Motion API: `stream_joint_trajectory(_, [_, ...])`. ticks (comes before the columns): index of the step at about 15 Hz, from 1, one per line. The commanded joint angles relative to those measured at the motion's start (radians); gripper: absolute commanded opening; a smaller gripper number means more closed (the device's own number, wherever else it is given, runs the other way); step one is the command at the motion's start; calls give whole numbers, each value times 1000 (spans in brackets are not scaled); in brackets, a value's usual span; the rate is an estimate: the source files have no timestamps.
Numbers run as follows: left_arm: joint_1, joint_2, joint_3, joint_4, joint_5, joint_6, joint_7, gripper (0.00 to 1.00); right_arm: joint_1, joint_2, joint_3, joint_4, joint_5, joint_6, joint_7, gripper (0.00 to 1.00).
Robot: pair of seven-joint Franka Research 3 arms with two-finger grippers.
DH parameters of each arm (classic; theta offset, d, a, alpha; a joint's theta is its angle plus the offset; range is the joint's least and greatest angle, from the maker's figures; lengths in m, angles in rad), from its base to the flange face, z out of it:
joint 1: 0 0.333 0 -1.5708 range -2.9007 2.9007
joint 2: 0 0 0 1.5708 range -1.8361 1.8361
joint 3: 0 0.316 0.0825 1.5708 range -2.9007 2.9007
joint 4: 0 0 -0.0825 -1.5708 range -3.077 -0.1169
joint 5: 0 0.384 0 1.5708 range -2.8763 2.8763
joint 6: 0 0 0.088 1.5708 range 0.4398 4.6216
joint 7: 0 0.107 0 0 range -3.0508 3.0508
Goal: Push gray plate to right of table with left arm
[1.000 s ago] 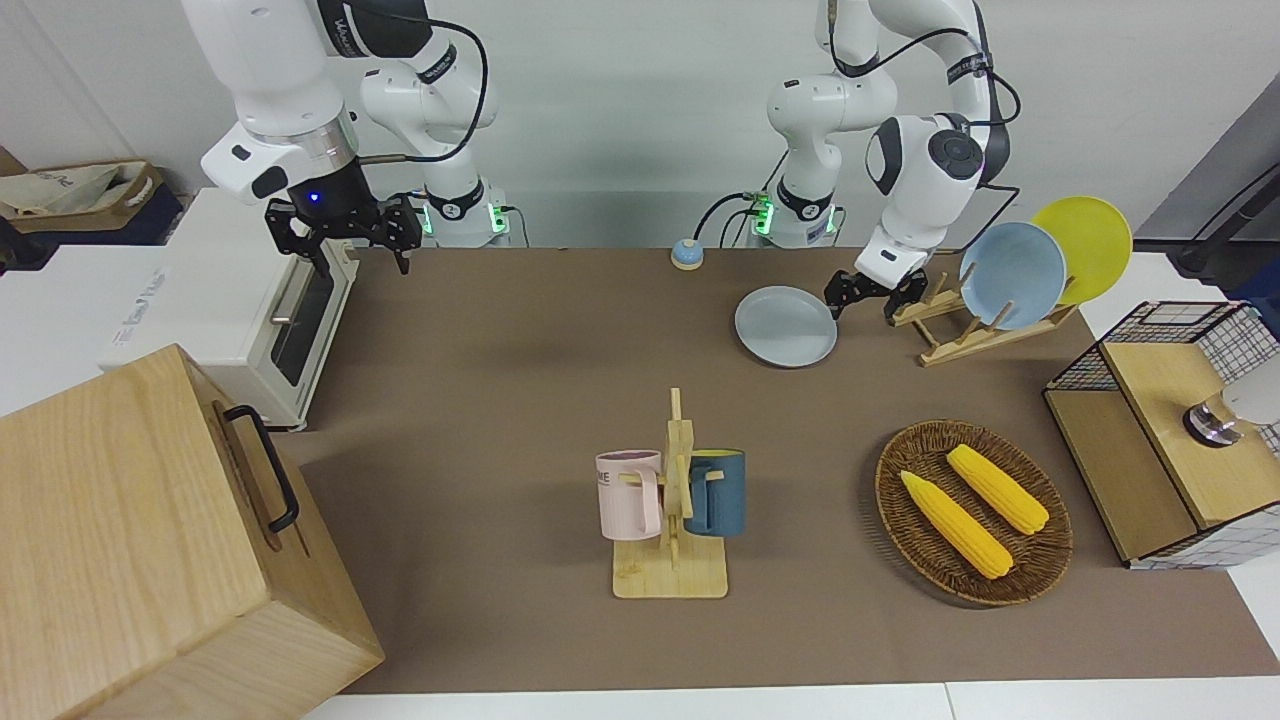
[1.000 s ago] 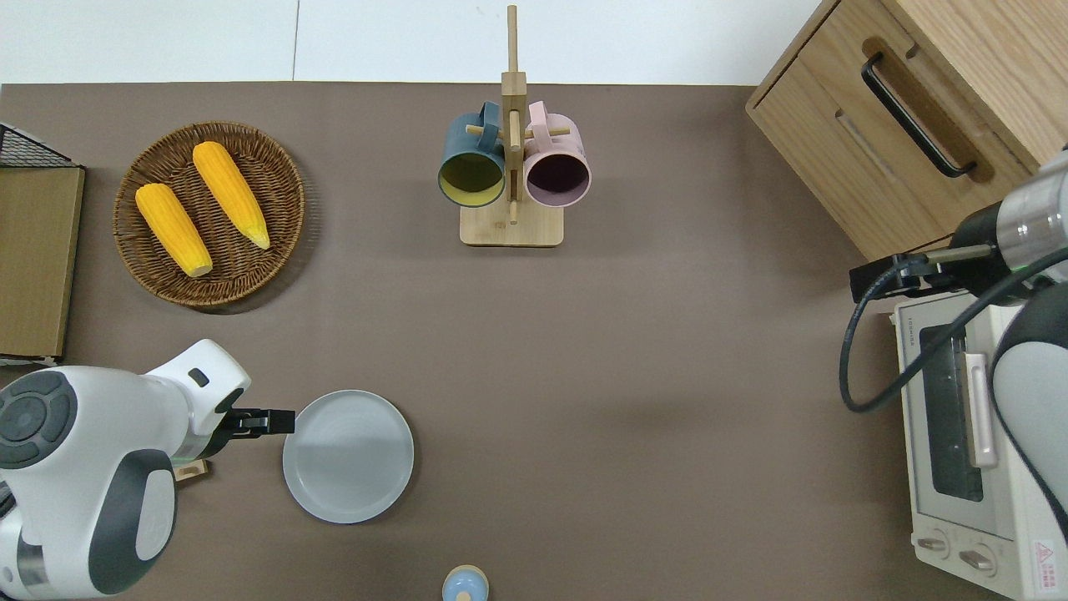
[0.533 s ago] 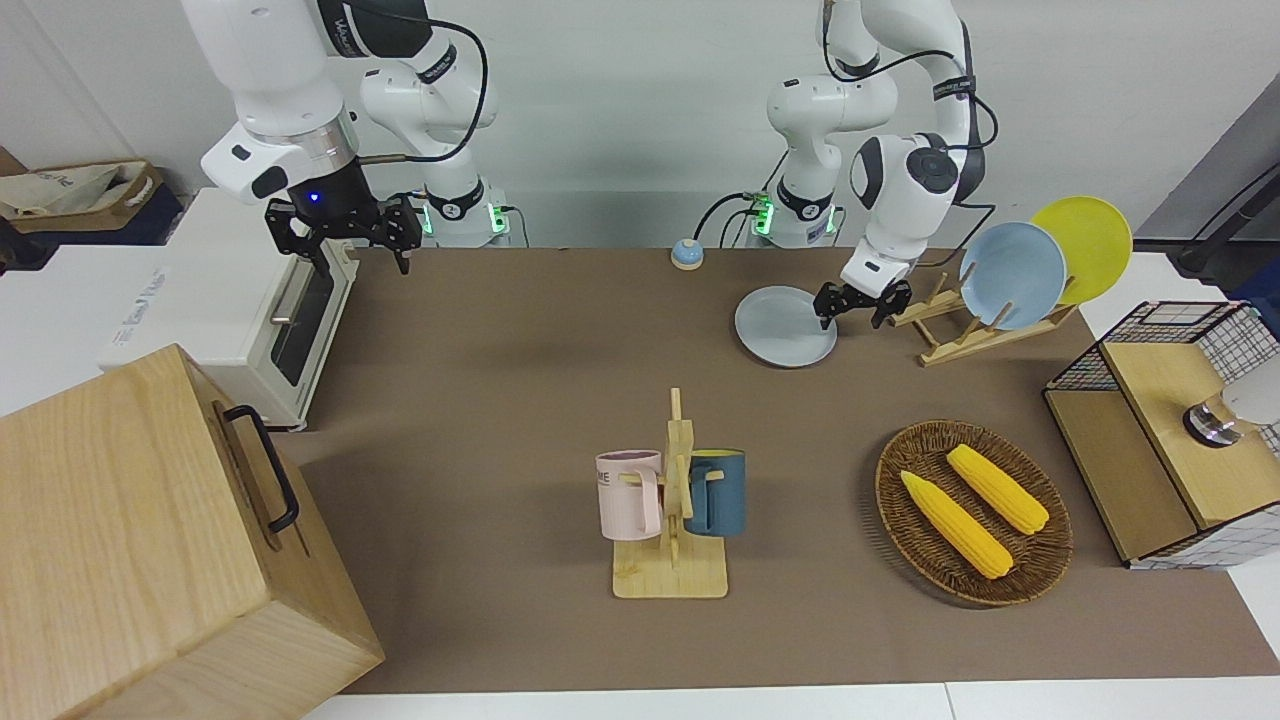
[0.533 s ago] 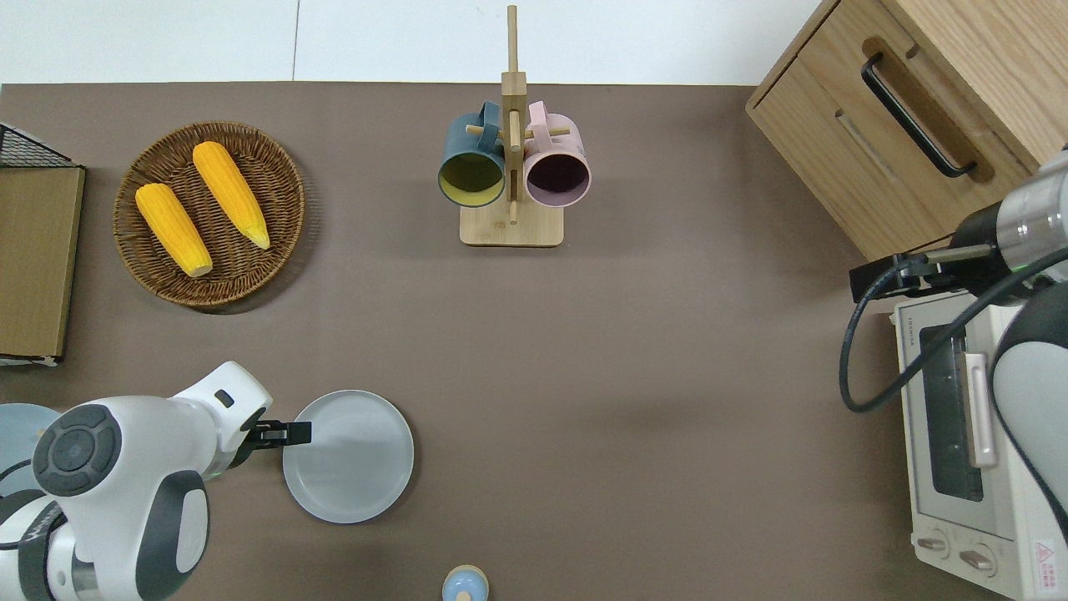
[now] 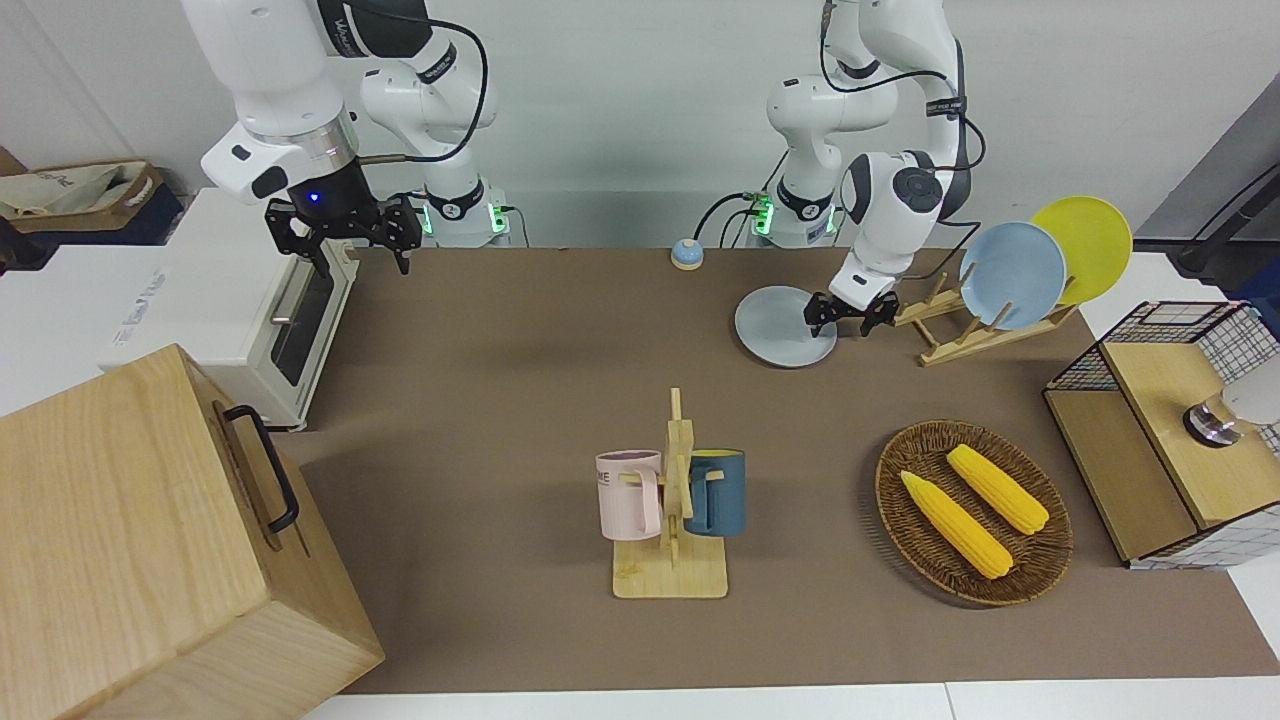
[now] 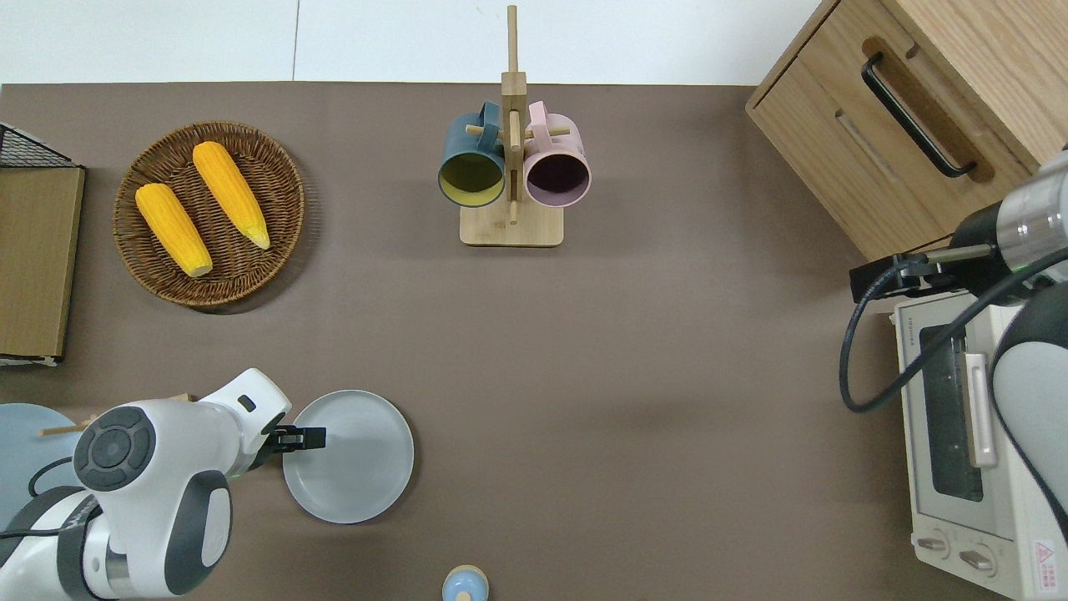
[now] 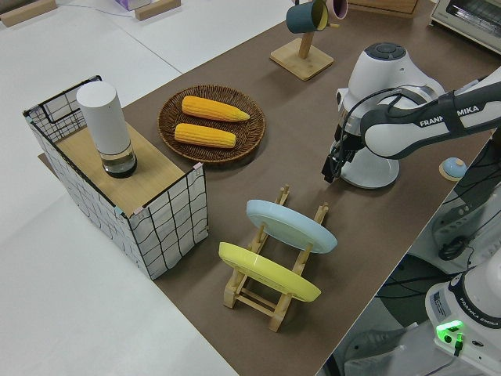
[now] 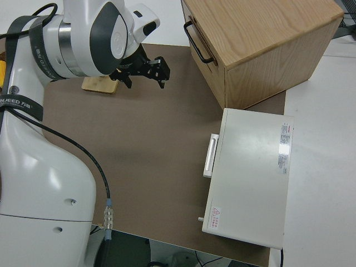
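Observation:
The gray plate [image 5: 782, 330] [image 6: 359, 463] lies flat on the brown table [image 5: 520, 400], close to the robots and toward the left arm's end. My left gripper [image 5: 840, 320] [image 6: 302, 436] hangs low and open over the plate's rim on the side toward the left arm's end. One finger is over the plate's inside and the other is by the rim. I cannot tell whether it touches the plate. In the left side view the left gripper [image 7: 333, 166] is seen edge-on. The right arm is parked, its gripper [image 5: 345, 240] [image 8: 142, 69] open and holding nothing.
A wooden rack [image 5: 960, 330] with a sky-blue plate [image 5: 1012, 275] and a yellow plate [image 5: 1085, 245] stands beside the gray plate. A basket of corn [image 5: 972, 512], a mug stand [image 5: 672, 500], a small bell [image 5: 685, 254], a toaster oven [image 5: 290, 320] and a wooden cabinet [image 5: 150, 540] also stand on the table.
The left gripper has moved toward the right arm's end, from just outside the gray plate to over its rim. The plate has not shifted, and the right arm is still.

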Motion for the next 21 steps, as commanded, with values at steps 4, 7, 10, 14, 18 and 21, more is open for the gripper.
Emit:
stream_joint_trajectory(4, [-15,15,7,-16,-14,38,-9,956,-1,-6,0,1,7,-11,3,983])
stream_joint_trajectory(7, [-15,15,8,-18,-14,38,-9,512,-1,-6,0,1,7,-11,3,983])
stream_joint_trajectory(10, [-14,20,8,-16,-14,38,-3,1,-1,-6,0,1,7,-11,3,983])
stream_joint_trajectory(14, [-12,23,8,-16,-14,47,-6,0,-1,-6,0,1,7,-11,3,983])
stream_joint_trajectory(18, [-15,35,7,-16,-14,60,-36,0,-1,-6,0,1,7,-11,3,983])
stream_joint_trajectory(21, [-50,43,7,-15,-21,73,-99,0,-1,-6,0,1,7,-11,3,983])
